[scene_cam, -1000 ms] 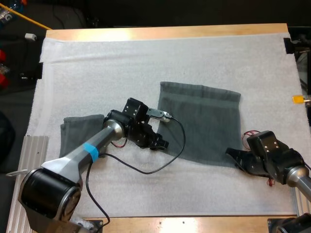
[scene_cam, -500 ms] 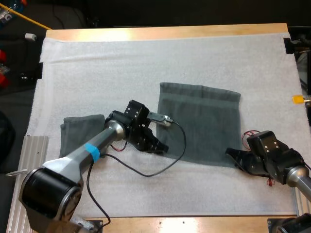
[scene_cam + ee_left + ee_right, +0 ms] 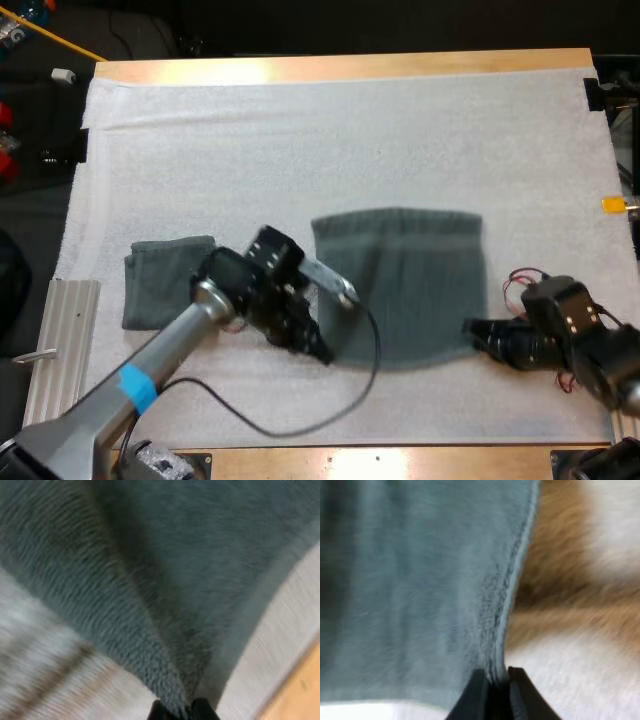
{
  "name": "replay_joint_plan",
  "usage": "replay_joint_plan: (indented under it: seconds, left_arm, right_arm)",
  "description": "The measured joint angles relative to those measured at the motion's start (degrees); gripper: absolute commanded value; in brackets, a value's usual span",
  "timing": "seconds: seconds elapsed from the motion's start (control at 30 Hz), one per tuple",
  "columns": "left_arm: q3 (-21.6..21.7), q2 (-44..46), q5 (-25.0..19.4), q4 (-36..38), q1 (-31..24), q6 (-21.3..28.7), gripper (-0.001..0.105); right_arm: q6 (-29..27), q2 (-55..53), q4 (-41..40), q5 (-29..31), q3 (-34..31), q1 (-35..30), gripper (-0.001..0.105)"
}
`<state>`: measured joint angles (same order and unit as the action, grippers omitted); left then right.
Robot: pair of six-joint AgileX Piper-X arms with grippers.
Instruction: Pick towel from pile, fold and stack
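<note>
1. The high view gives the layout: the towel (image 3: 400, 285) is spread over the middle of the mat (image 3: 300, 130), held at its two near corners, and its far edge looks rounded over.
2. The left wrist view gives the grip: the left gripper (image 3: 322, 350) has its fingers (image 3: 159, 711) pinched on a towel corner, with cloth bunched between them.
3. The right wrist view shows the right gripper (image 3: 476, 330) with its fingers (image 3: 472, 695) clamped on the towel's hemmed edge.
4. A folded towel (image 3: 165, 280) lies flat near the mat's left edge, apart from the held towel.
5. Open mat stretches from the towel's far edge to the table (image 3: 340, 66) rim, and the near strip is narrow.
</note>
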<state>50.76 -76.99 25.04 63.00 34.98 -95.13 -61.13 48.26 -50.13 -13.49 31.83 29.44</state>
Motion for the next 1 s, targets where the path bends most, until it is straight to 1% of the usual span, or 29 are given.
replay_joint_plan:
  seconds: [0.1,0.27,0.33,0.43,0.57,0.63,0.7,0.8,0.9,0.93,1.0]
  left_arm:
    - [0.0,1.66,-0.32,1.95,4.36,0.0,0.0]
    - [0.0,5.0,-0.32,5.6,10.34,-0.53,0.0]
    - [0.0,5.76,-0.32,6.1,11.48,-0.53,0.0]
    - [-0.15,5.85,-0.32,5.22,11.6,-0.11,0.0]
    - [-1.31,5.85,0.34,-0.62,9.23,0.7,0.0]
    - [-1.66,5.66,2.12,-3.64,6.88,0.84,0.0]
    - [-1.64,4.96,4.64,-6.41,3.81,0.84,0.0]
    - [-1.64,2.83,8.64,-9.58,-0.54,0.75,0.0]
    - [-1.64,-0.55,13.58,-12.25,-4.15,0.47,0.0]
    - [-1.64,-1.75,14.28,-12.88,-5.05,0.4,0.0]
    - [-1.64,-4.57,15.79,-13.35,-6.58,0.42,0.0]
  right_arm:
    - [1.93,-3.2,-5.16,0.51,1.03,4.69,0.0]
    - [6.3,-7.34,-10.88,1.08,1.11,12.26,0.0]
    - [8.85,-8.59,-11.62,1.39,1.11,14.64,0.0]
    - [11.22,-9.1,-11.79,2.4,1.11,17.3,0.0]
    - [14.01,-8.26,-10.06,6.58,0.46,18.05,0.0]
    - [17.81,-7.29,-6.55,7.33,-0.93,18.05,0.0]
    - [21.03,-6.2,-2.36,7.72,-2.46,18.05,0.0]
    - [25.48,-4.09,6.13,7.74,-5.13,17.69,0.0]
    - [30.3,-1.55,12.58,8.26,-6.76,15.33,0.0]
    - [31.66,-0.75,14.19,8.5,-7.1,14.14,0.0]
    - [32.6,0.63,16.78,8.6,-7.5,11.3,0.0]
